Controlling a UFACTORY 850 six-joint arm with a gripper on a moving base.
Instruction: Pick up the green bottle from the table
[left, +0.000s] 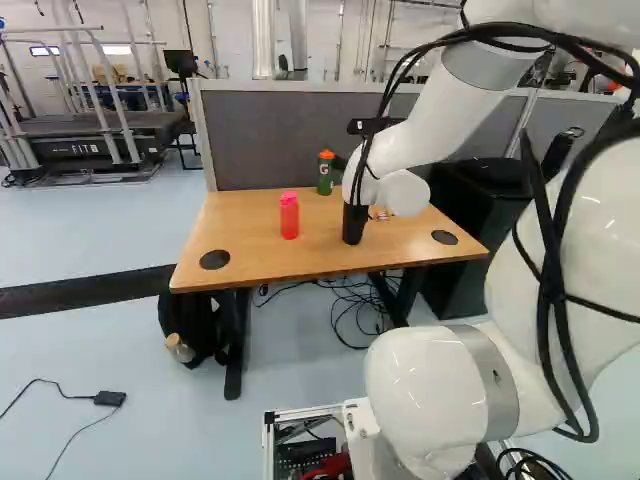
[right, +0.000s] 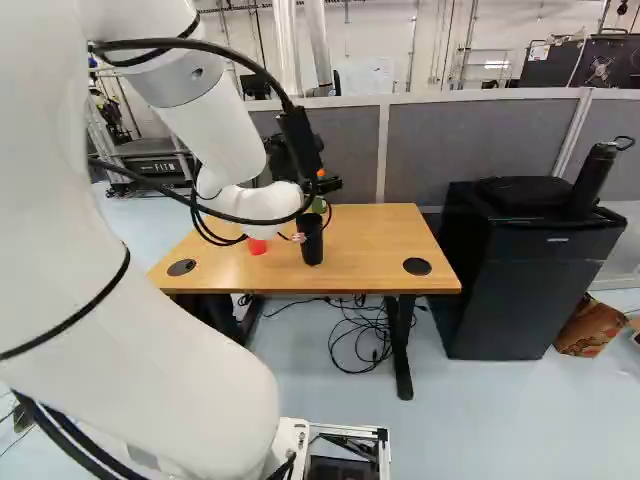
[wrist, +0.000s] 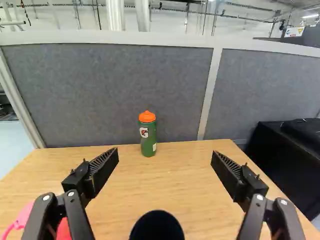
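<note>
The green bottle (left: 325, 173) with an orange cap stands upright near the back of the wooden table (left: 250, 255). Part of the arm hides much of it in the right base view, where the black gripper (right: 328, 185) shows beyond the wrist. Seen from the wrist, the gripper (wrist: 165, 156) is wide open, with nothing gripped. The green bottle (wrist: 148, 137) is ahead of it, in line with the gap between the fingers and slightly off its middle, well beyond the fingertips.
A black cup (wrist: 157, 226) stands on the table low between the fingers. A pink-red bottle (left: 289, 215) stands beside one finger, partly hidden by it in the wrist view. Grey partition (wrist: 115, 90) behind the table; black cabinet (right: 500, 275) to its right; cables beneath.
</note>
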